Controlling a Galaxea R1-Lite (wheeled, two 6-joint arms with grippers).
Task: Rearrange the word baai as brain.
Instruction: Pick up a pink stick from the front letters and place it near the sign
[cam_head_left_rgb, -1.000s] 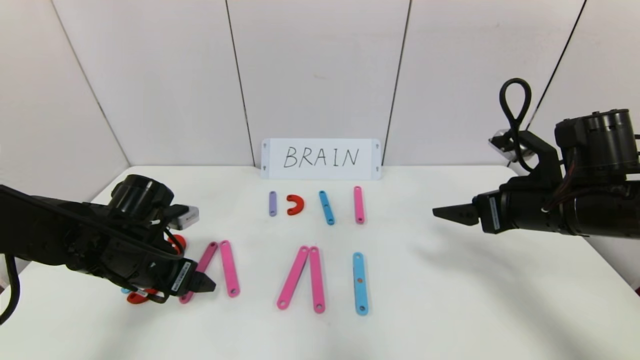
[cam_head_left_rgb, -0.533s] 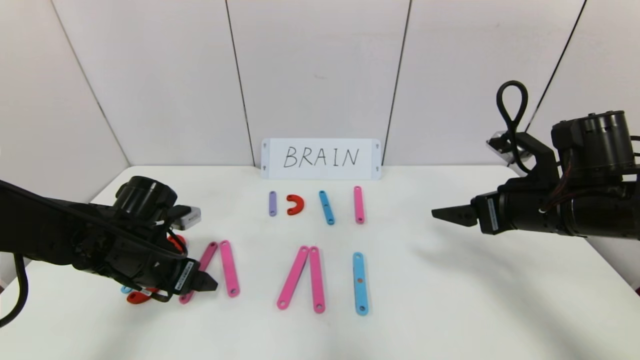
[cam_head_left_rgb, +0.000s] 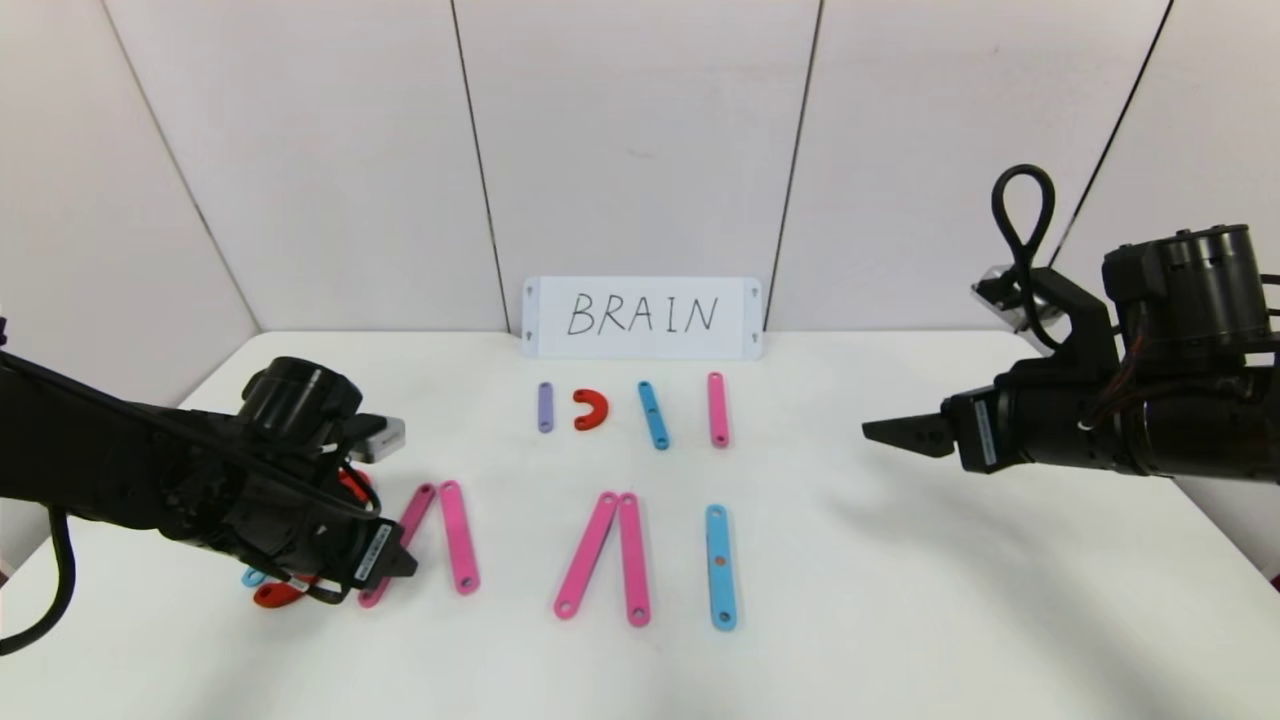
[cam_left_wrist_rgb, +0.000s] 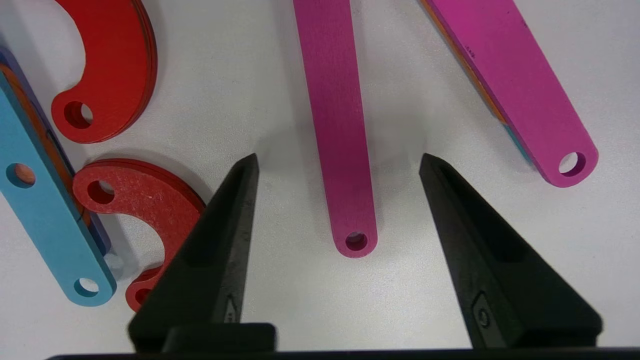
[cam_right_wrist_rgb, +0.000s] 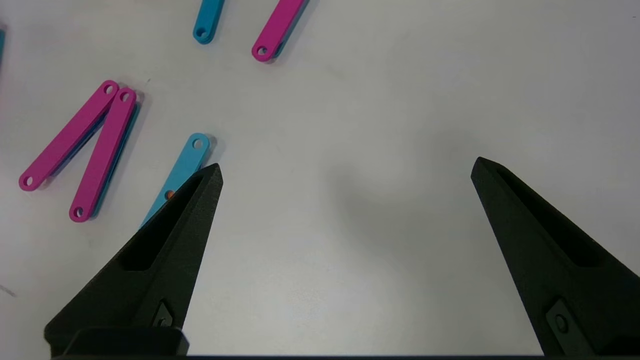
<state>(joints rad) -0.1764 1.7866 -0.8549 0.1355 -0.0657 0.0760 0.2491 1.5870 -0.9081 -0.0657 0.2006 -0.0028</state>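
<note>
Left gripper sits low at lower left of the head view, jaws apart and straddling the near end of the slanted pink bar of the first A; nothing clamped. Risk: the red curves of the B lie just beside one jaw, so a closing or sliding move could nudge them, or the blue bar next to them, and skew the B. Bar is flat and thin on the tabletop; jaws could ride over it or pinch only the tip and let it pivot. The second pink bar of that A is near the other jaw, could get dragged too. Centre: second A and the blue I lie in the front row, spare pieces behind them under the BRAIN card. Right gripper hovers at right of frame, jaws wide apart, empty, well clear. Head view hides most of the B behind the left arm; left wrist view shows it plainly plus the jaw-to-bar alignment. Right wrist view shows only the I, second A and two spare-bar ends.
</note>
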